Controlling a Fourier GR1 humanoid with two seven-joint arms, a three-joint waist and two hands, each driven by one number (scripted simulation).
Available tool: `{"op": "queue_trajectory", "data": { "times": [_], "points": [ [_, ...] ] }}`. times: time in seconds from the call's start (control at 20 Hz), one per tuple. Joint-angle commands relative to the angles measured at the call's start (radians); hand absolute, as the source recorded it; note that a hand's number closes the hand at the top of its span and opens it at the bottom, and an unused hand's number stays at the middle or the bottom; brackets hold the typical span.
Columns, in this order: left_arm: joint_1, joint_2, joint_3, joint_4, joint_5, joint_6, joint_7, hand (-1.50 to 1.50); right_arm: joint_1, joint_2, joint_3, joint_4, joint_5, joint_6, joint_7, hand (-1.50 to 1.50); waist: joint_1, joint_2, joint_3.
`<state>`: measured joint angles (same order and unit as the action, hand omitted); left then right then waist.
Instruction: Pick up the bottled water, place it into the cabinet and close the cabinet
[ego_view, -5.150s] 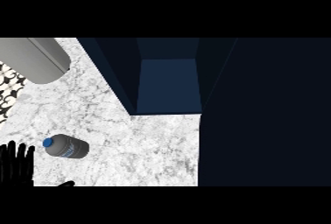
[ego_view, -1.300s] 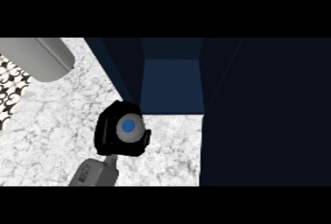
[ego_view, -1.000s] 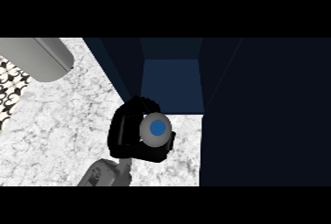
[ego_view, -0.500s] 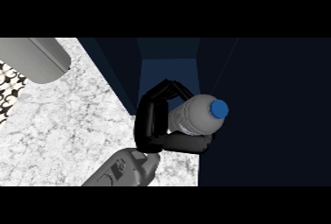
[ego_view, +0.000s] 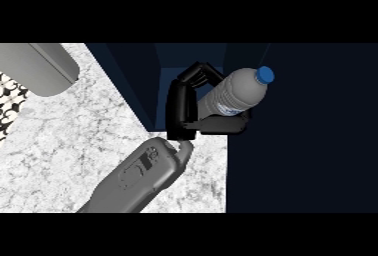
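The bottle has left the counter, where it lay beside the left hand; that hand's fingers are now curled round it and have carried it up to the cabinet mouth, tilting it so the cap points up and right

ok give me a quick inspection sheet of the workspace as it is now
surface: marbled white counter
job's things: bottled water held tilted, blue cap toward the upper right, at the mouth of the open cabinet; not yet set down
clutter: rounded grey object at the upper left; patterned patch, black and white, at the left edge
hands: left hand holds the bottled water, fingers curled round it; right hand not in view
cables: nothing seen
surroundings: dark panel at the right; unclear whether it is the door
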<state>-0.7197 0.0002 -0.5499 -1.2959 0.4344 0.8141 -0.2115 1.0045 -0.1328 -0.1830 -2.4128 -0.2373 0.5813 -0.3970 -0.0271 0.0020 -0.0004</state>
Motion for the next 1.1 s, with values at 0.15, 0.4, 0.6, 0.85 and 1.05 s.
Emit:
{"op": "queue_trajectory", "data": {
  "times": [0.15, 0.4, 0.6, 0.85, 1.05],
  "points": [
    [-0.038, 0.0, 0.054, 0.189, 0.026, -0.065, -0.08, 1.5, 0.034, -0.037, -0.093, -0.09, -0.175, 0.037, 0.032, -1.5, 0.0, 0.002, 0.0],
    [-0.18, 0.0, 0.071, 0.334, 0.036, -0.039, -0.052, 1.5, -0.002, -0.018, -0.037, -0.097, -0.158, 0.013, 0.094, -1.5, -0.005, 0.006, 0.0],
    [-0.137, 0.0, 0.126, 0.421, 0.093, -0.094, -0.147, 1.5, 0.01, 0.027, 0.011, -0.086, -0.096, 0.031, 0.065, -1.5, -0.01, 0.006, -0.001],
    [-0.187, 0.0, 0.193, 0.537, 0.147, -0.134, -0.222, 1.5, 0.009, -0.01, -0.051, -0.11, -0.191, 0.026, 0.092, -1.5, -0.016, 0.01, -0.001],
    [-0.255, 0.0, 0.241, 0.677, 0.155, -0.186, -0.292, 1.5, -0.042, -0.028, -0.082, 0.007, -0.15, 0.073, 0.035, -1.5, -0.02, 0.01, 0.0]
  ]
}}
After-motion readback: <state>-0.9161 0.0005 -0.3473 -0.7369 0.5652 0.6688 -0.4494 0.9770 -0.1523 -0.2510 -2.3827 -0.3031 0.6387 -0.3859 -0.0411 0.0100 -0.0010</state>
